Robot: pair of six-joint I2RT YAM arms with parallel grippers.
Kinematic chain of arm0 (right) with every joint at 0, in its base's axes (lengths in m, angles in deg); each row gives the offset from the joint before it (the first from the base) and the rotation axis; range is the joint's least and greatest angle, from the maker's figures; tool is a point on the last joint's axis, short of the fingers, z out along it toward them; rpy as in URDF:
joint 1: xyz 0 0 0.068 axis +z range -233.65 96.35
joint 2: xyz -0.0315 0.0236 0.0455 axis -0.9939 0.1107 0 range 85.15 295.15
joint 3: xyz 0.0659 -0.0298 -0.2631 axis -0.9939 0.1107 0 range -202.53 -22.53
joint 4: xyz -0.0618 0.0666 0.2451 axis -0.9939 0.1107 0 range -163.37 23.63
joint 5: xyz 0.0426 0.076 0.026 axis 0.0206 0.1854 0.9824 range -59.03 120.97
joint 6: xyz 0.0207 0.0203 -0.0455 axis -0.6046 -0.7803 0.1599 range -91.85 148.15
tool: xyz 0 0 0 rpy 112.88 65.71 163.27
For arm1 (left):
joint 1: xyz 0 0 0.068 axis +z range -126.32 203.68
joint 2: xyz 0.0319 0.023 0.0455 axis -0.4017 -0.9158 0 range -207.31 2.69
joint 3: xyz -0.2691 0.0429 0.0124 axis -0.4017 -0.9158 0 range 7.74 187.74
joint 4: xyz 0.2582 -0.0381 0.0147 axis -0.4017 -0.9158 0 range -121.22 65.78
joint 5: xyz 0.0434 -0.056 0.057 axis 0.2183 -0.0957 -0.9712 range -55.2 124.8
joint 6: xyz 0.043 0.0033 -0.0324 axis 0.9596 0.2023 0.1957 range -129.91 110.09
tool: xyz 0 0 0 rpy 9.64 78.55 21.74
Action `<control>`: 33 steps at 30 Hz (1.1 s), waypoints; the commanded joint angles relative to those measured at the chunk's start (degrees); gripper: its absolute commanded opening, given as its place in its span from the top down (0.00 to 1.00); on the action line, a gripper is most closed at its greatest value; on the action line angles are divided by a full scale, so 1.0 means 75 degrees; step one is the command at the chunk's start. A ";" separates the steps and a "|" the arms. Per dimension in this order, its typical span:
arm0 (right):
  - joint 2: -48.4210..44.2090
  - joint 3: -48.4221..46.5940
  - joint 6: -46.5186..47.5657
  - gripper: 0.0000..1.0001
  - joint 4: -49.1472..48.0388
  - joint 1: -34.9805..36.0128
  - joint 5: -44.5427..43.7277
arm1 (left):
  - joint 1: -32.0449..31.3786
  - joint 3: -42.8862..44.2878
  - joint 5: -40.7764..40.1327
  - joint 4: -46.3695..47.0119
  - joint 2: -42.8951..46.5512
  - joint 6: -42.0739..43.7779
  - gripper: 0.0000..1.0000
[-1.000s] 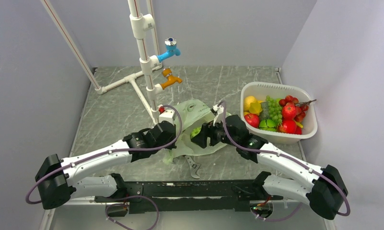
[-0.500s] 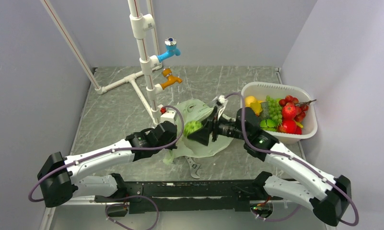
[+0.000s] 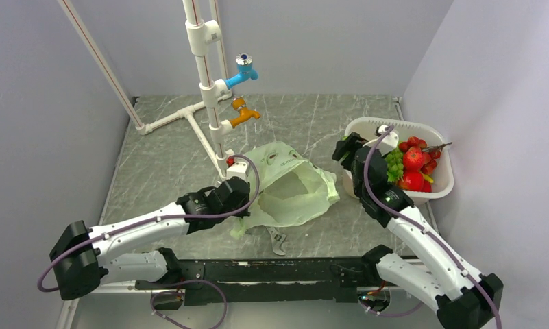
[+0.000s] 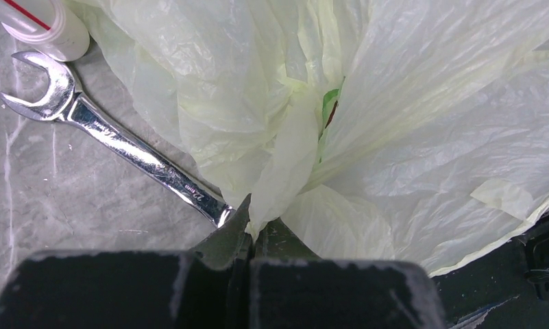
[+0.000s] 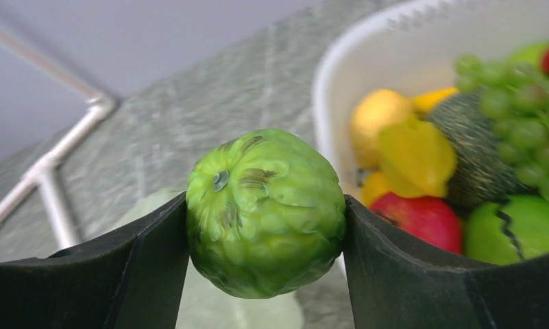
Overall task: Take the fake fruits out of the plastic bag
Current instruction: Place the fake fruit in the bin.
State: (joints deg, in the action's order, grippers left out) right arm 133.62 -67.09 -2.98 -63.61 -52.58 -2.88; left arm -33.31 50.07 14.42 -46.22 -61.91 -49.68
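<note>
One bumpy green fake fruit point(image 5: 266, 212) is clamped between the right fingers point(image 3: 344, 147), just short of the white tub point(image 3: 395, 124). The gaping plastic bag point(image 3: 292, 188) is pinched in the shut left fingers point(image 4: 247, 236), beside a wrench point(image 4: 120, 147). Released early, the round fruit could be bounced off the rim or the heaped fruit point(image 3: 412, 161) and rolled across the smooth marbled desk point(image 3: 168, 157), enclosed by pale walls point(image 3: 45, 103).

Lighting: bright, even, diffuse; shadows soft. Glare: streaks on wrench point(image 4: 124, 147) chrome. Focus: green fruit point(image 5: 266, 212) sharp, white tub point(image 5: 456, 31) behind it blurred.
</note>
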 commanded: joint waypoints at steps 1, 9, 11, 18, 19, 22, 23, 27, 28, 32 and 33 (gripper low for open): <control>0.0343 0.0325 -0.0804 1.00 -0.0072 -0.0796 -0.0830 | -0.0021 -0.0099 -0.0046 0.0109 0.0251 -0.0019 1.00; 0.1896 -0.0431 -0.1509 0.99 -0.0126 -0.2247 -0.0765 | -0.0018 -0.0072 0.0012 -0.0110 0.0492 0.0088 1.00; 0.2180 -0.0547 -0.1432 0.94 -0.0282 -0.2448 -0.0686 | -0.0024 -0.0152 -0.0004 -0.0143 0.0625 0.0048 1.00; 0.2358 -0.0611 -0.1004 0.55 -0.0647 -0.2733 -0.0633 | -0.0026 -0.0364 0.0075 -0.0077 0.0810 -0.0111 1.00; 0.2354 -0.0569 -0.0943 0.47 -0.0708 -0.2745 -0.0549 | -0.0025 -0.0341 0.0081 -0.0099 0.0792 -0.0120 1.00; 0.2217 -0.0365 -0.0651 0.14 -0.0993 -0.2742 -0.0359 | -0.0023 -0.0241 0.0132 -0.0065 0.0731 -0.0070 1.00; 0.2167 -0.0308 -0.0534 0.06 -0.1083 -0.2743 -0.0330 | -0.0019 -0.0200 0.0155 -0.0061 0.0702 -0.0036 1.00; 0.2032 -0.0389 -0.0298 0.01 -0.1011 -0.2746 -0.0296 | -0.0019 0.0135 0.0086 -0.0191 0.0508 0.0122 1.00; 0.2013 -0.0423 -0.0313 0.01 -0.0957 -0.2742 -0.0298 | -0.0018 0.0209 0.0081 -0.0211 0.0459 0.0148 1.00; 0.1895 -0.0395 -0.0349 0.01 -0.0939 -0.2747 -0.0194 | -0.0020 0.0429 0.0076 -0.0175 0.0299 0.0269 1.00; 0.1883 -0.0421 -0.0379 0.01 -0.0874 -0.2742 -0.0204 | -0.0018 0.0487 0.0052 -0.0200 0.0253 0.0271 1.00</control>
State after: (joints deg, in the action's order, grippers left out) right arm 149.53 -69.54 -6.70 -68.09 -72.88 -4.85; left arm -33.31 50.22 14.99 -48.34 -59.13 -49.18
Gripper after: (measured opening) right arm 0.990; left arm 0.013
